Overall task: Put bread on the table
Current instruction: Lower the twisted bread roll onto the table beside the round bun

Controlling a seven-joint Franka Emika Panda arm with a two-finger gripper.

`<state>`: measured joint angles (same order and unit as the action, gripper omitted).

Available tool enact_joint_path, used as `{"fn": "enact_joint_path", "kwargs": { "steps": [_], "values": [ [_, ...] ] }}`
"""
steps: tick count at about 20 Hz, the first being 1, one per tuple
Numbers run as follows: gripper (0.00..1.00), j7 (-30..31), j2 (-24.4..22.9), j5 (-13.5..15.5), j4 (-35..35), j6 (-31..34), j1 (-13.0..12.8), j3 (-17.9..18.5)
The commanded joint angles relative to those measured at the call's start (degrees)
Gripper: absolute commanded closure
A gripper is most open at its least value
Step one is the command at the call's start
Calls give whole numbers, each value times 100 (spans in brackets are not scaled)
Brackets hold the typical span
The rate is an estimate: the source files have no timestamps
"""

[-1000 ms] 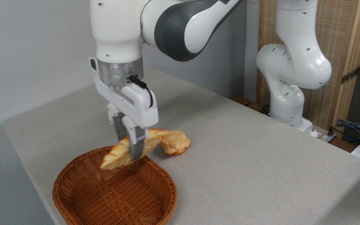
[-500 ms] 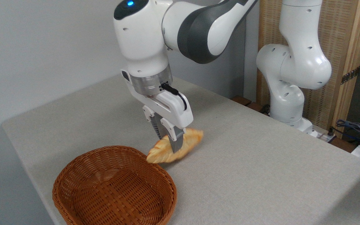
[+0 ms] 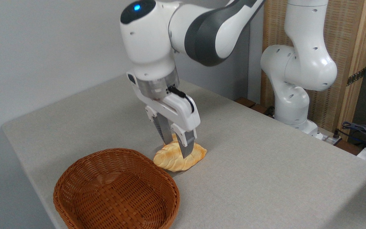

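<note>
The bread (image 3: 175, 160), a braided golden loaf, lies flat on the grey-beige table (image 3: 249, 178), just past the basket's far rim. My gripper (image 3: 177, 149) comes down on it from above and is opening around the loaf's middle. The near finger (image 3: 185, 144) covers the loaf's front. The far finger (image 3: 164, 130) goes down behind it. The loaf's underside touches the tabletop.
A brown wicker basket (image 3: 116, 190) stands empty at the table's front left corner, close to the loaf. The arm's white base (image 3: 292, 105) rises at the table's far right edge. Cables (image 3: 361, 130) lie beyond it. A small scalloped bun is hidden behind my gripper.
My gripper carried the bread from above the basket to the right, past its rim, and lowered it. The loaf went from hanging tilted to lying flat on the table.
</note>
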<state>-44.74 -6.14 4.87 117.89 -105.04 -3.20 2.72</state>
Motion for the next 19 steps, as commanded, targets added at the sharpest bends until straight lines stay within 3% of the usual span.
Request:
{"fn": "enact_joint_path", "kwargs": {
  "steps": [1,4,7,12,15,19],
  "values": [
    [0,-35,-326,58,-301,36,-41,-26],
    [0,-52,-379,303,-530,1,-41,9],
    [0,-61,-370,304,-680,-348,-41,35],
    [0,-140,-247,234,-680,-605,-6,44],
    [0,-149,-160,-65,-688,-632,3,35],
    [0,-149,-115,-56,-706,-746,3,35]
  ]
}}
